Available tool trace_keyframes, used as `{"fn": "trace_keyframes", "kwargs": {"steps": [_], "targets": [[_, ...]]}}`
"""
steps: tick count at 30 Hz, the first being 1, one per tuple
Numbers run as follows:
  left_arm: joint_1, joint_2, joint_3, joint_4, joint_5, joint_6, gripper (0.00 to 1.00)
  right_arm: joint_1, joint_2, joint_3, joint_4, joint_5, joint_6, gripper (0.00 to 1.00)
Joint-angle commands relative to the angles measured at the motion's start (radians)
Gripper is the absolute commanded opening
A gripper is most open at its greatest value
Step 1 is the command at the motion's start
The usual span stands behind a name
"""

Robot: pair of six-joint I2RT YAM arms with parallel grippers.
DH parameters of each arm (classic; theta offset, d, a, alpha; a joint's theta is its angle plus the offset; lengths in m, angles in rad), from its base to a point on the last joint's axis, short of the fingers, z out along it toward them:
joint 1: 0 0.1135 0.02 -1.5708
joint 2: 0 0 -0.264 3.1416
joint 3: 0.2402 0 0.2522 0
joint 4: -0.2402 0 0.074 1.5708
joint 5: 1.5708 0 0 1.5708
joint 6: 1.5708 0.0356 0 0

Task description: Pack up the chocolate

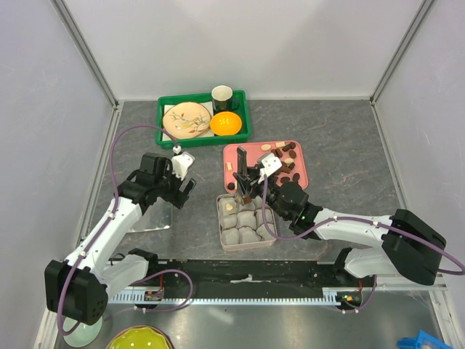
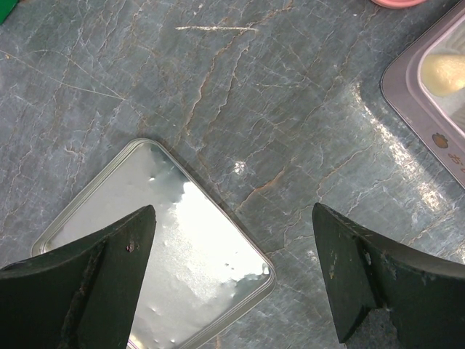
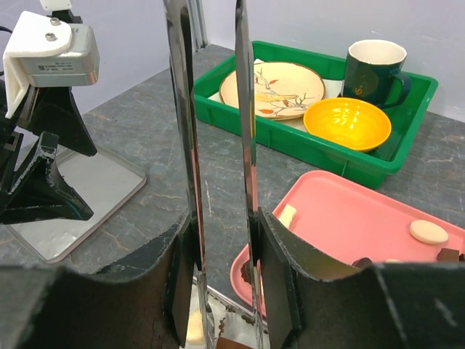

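Table: pink tray, tin, maybe lid

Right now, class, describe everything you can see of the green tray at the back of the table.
The green tray is a rectangular, plastic-looking bin with low upright walls and a thick rim. It rests flat on the grey stone-patterned table at its far edge, by the back wall. Inside sit a cream plate painted with a branch design, an orange bowl and a dark green mug, all upright.
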Motion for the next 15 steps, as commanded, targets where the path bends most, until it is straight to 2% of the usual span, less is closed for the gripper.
{"fn": "trace_keyframes", "kwargs": {"steps": [1, 11, 15], "targets": [[0.004, -0.017, -0.004, 0.007, 0.011, 0.022, 0.95, 0.006, -0.007, 0.008, 0.075, 0.011, -0.011, 0.45], [0.004, -0.027, -0.002, -0.004, 0.014, 0.019, 0.95, 0.006, -0.041, 0.006, 0.057, -0.001, -0.002, 0.52], [0.004, -0.035, -0.002, -0.008, 0.017, 0.018, 0.95, 0.008, -0.04, 0.008, 0.069, 0.005, -0.002, 0.47]]}}
